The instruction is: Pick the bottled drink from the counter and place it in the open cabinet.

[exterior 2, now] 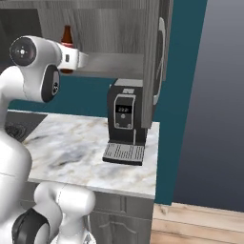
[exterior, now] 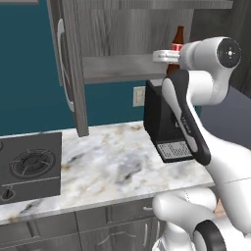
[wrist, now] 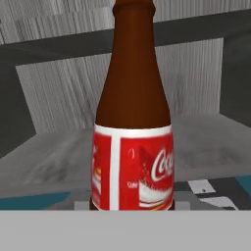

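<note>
Bottle [exterior: 178, 38] is up at the open cabinet [exterior: 117, 34], upright, red label facing the hand camera, neck clear of the cabinet top as far as I can see. Hand [exterior: 169, 56] sits at the shelf [exterior: 120, 66] front edge with the bottle at its tip; fingertips show at both sides of the bottle in the hand view, but I can't tell if it's clamped or released, or whether the base touches the shelf board. I judge this as the placing step, nearly done. To do it well: I push further in so the base is fully over the shelf, not on the lip, keep it vertical, lower until it seats, then release and back straight out. Door [exterior: 68, 68] hangs open on the left, coffee machine [exterior 2: 125, 121] stands on the table [exterior: 117, 162] below; I avoid dipping on retreat.
</note>
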